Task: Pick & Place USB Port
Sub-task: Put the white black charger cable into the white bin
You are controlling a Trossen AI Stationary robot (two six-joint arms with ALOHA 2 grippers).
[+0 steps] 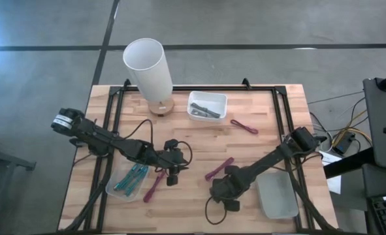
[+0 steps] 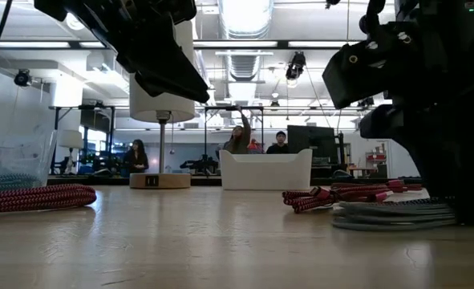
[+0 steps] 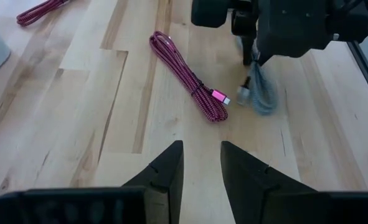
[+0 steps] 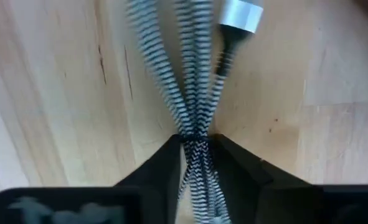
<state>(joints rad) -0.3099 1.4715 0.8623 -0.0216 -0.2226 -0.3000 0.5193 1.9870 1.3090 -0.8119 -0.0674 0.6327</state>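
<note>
My right gripper (image 1: 220, 190) is low over the near middle of the table, shut on a grey striped braided USB cable (image 4: 196, 81) with a silver plug (image 4: 241, 15). The cable also shows in the left wrist view (image 3: 261, 93) and in the low view (image 2: 389, 213), where its coil lies on the tabletop. My left gripper (image 3: 201, 165) is open and empty, hovering left of it (image 1: 173, 173) and pointing toward my right gripper. A magenta cable (image 1: 219, 168) lies flat on the wood between the two grippers. My right gripper pinches several strands of the grey cable, gathered together (image 4: 195, 144), between its two fingers, partway along the bundle. The fingers point down at the table. The plug end and the loose strands spread out beyond the fingertips, and the coil (image 2: 389, 213) lies on the tabletop.
A white lamp (image 1: 148, 68) and a white bin (image 1: 207, 98) holding cables stand at the back. A clear tray with teal cables (image 1: 130, 181) is near left, another clear tray (image 1: 277, 194) near right. More magenta cables lie near left (image 1: 155, 186) and at back right (image 1: 243, 126).
</note>
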